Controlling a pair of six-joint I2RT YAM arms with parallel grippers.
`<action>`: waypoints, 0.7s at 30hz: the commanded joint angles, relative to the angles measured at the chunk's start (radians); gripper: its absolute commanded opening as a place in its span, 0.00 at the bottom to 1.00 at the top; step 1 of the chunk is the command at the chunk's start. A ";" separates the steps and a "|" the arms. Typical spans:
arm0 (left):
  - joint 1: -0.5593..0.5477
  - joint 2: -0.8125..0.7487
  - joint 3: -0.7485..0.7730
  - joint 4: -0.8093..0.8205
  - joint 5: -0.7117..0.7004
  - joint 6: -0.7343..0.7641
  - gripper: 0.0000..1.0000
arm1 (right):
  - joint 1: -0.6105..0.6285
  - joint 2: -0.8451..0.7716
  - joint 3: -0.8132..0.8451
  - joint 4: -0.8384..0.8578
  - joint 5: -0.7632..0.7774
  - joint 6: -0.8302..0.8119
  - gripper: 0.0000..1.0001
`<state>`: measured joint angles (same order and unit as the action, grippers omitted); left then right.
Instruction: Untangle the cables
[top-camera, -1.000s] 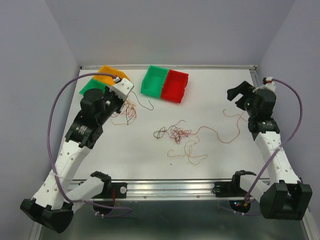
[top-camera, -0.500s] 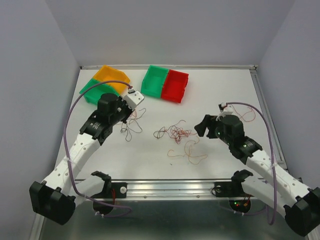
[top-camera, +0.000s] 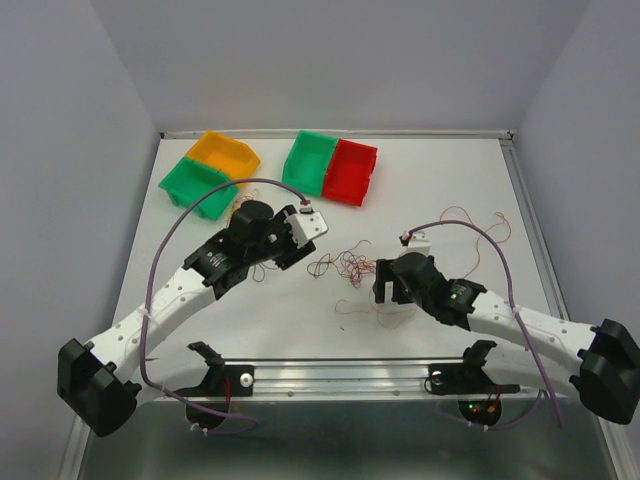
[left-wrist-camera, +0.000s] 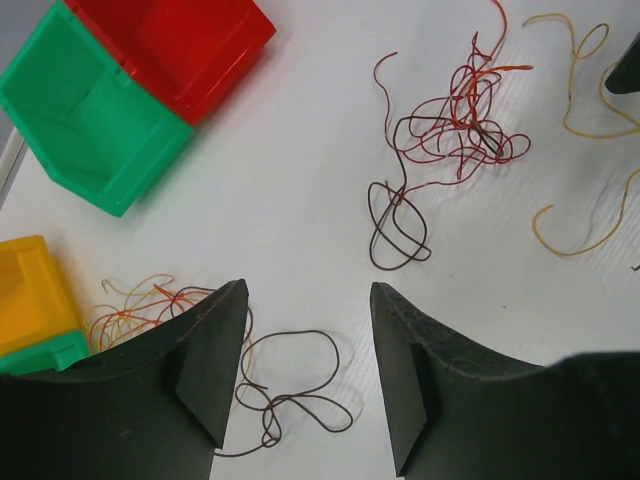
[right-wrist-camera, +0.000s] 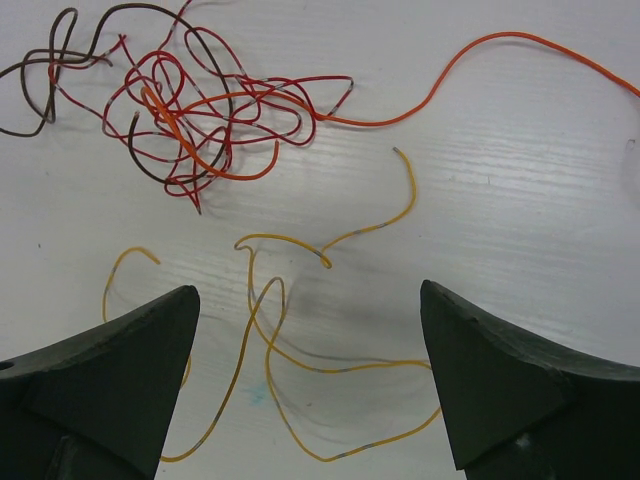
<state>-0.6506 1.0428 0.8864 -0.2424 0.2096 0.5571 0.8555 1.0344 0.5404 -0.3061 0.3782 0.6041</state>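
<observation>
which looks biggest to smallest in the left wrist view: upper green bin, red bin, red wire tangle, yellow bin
upper green bin
red bin and red wire tangle, about alike in spread; bin cut by frame
yellow bin, only a corner shows

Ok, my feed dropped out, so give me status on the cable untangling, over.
Left claw open, empty, above loose dark wire. Right claw open, empty, above yellow wire. Red-orange tangle knotted, mid-table. Nothing blocking either claw.

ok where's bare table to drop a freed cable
Bare: far right corner between the red bin and the table edge, and the near strip left of the yellow wire. Crowded: the central tangle and the loose wires by the left green bin.
</observation>
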 joint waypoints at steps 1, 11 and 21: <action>-0.009 0.014 -0.017 0.058 -0.015 -0.025 0.63 | 0.007 -0.042 0.020 0.042 0.021 -0.007 0.96; -0.014 0.002 -0.066 0.114 -0.009 -0.037 0.62 | 0.007 0.088 0.073 0.079 0.013 -0.040 0.91; -0.014 -0.030 -0.086 0.126 -0.022 -0.034 0.62 | 0.007 0.216 0.128 0.102 -0.045 -0.104 0.61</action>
<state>-0.6598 1.0424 0.8135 -0.1558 0.1936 0.5335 0.8581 1.2549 0.6140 -0.2577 0.3561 0.5259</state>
